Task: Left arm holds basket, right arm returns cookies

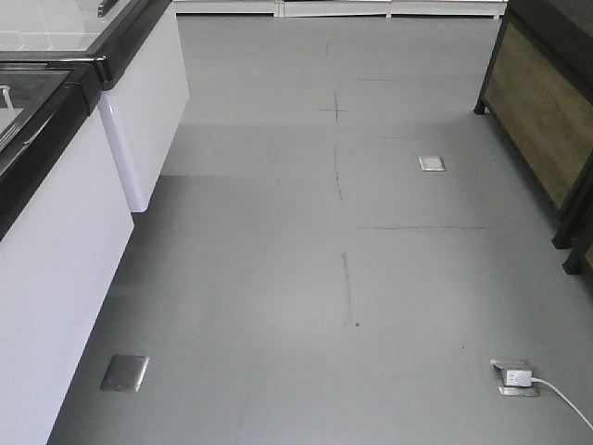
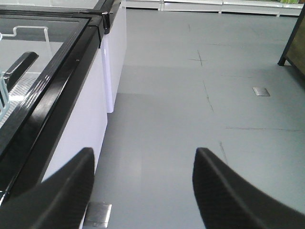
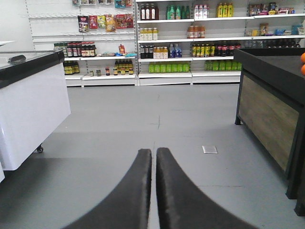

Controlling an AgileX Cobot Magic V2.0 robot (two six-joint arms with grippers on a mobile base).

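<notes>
Nearest to me, the left claw (image 2: 144, 160) is standing wide, its two dark fingers (image 2: 62, 191) spreading apart with only bare floor (image 2: 157, 124) showing between them. I am judging that it is being held open so a basket handle can slip in. The right claw (image 3: 153, 152) is doing the opposite. Its tips are pressing together and gripping nothing, which I am reading as a tucked travelling posture, since no cookies are lying within reach. Neither the basket nor the cookies are showing in any view, so I am unable to say where they are, and I am taking both steps as not yet begun.

Just beside the left claw, a white chest freezer (image 2: 81, 81) is running along the aisle. Its glass lid is glaring, so I am making out only a dark handle shape and some pale wire beneath it. On the front view a white plug (image 1: 515, 376) is sitting in a floor socket, and its cable is running off the frame's edge.

Further off on the right, a dark tabletop (image 3: 276, 62) with a wood-panelled side is standing, and orange fruit (image 3: 302, 63) is being cut off at the picture's border. Farthest away, shelves (image 3: 190, 43) are carrying bottles and packets too small to read, and I am not finding a cookie box among them.
</notes>
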